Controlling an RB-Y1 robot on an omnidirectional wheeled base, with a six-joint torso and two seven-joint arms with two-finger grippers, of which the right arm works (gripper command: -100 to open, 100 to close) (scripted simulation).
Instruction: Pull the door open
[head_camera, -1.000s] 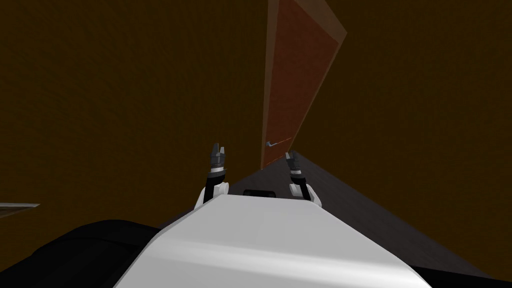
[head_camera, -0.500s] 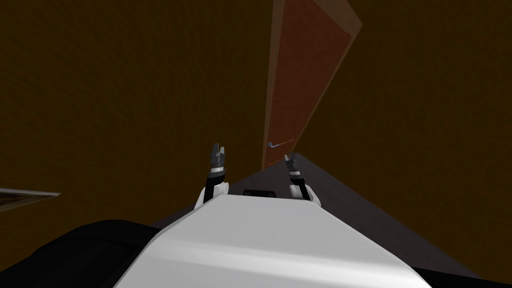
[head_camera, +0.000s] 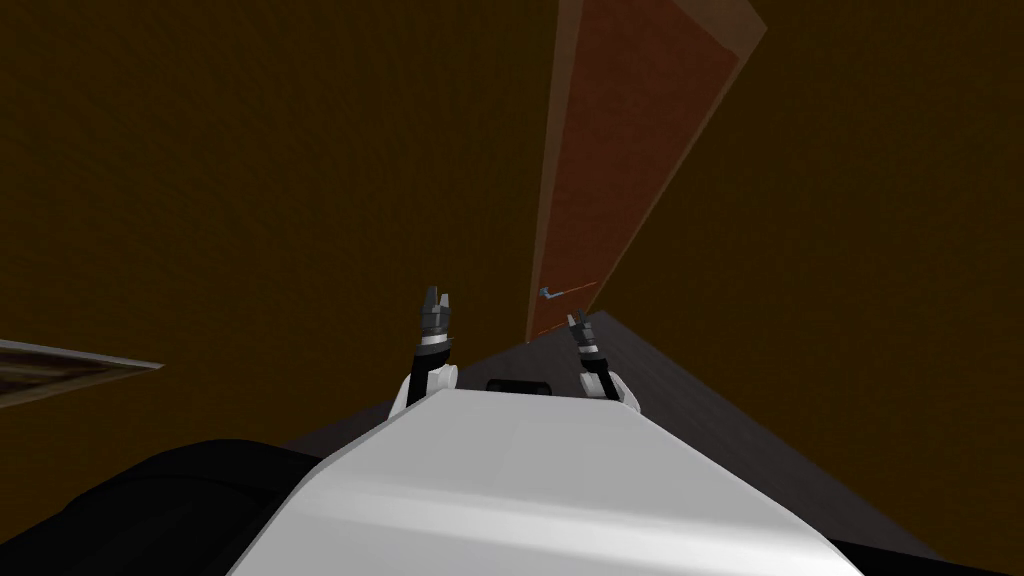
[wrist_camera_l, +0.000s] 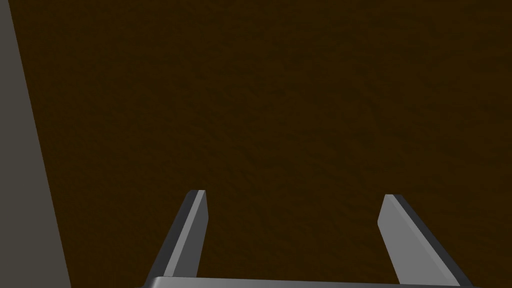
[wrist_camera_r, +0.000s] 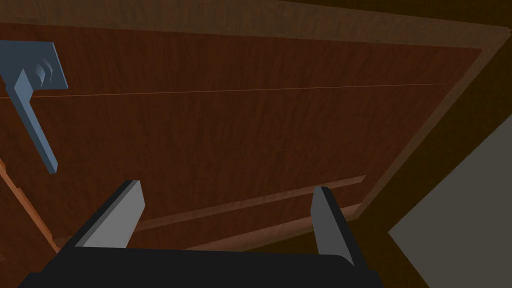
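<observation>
Right gripper (wrist_camera_r: 226, 190) is open and holds nothing. It faces the red-brown door (wrist_camera_r: 260, 135), with the blue-grey handle (wrist_camera_r: 35, 120) off beyond one finger rather than between the fingers.

Risks, as I judge them:
- Closing here would catch only air.
- Driving straight on would jam the fingers into the panel.
- A shallow grip could let the thin blades slip off the lever.

The lever's long axis runs from its plate across the door's seam line. Its free end points back toward the gripper.

Left gripper (wrist_camera_l: 295, 195) is also open, idle and facing a brown wall (wrist_camera_l: 280, 90).

Dark brown walls (head_camera: 250, 180) flank a dark grey floor (head_camera: 700, 410), with a flat framed panel (head_camera: 60, 365) at left.
</observation>
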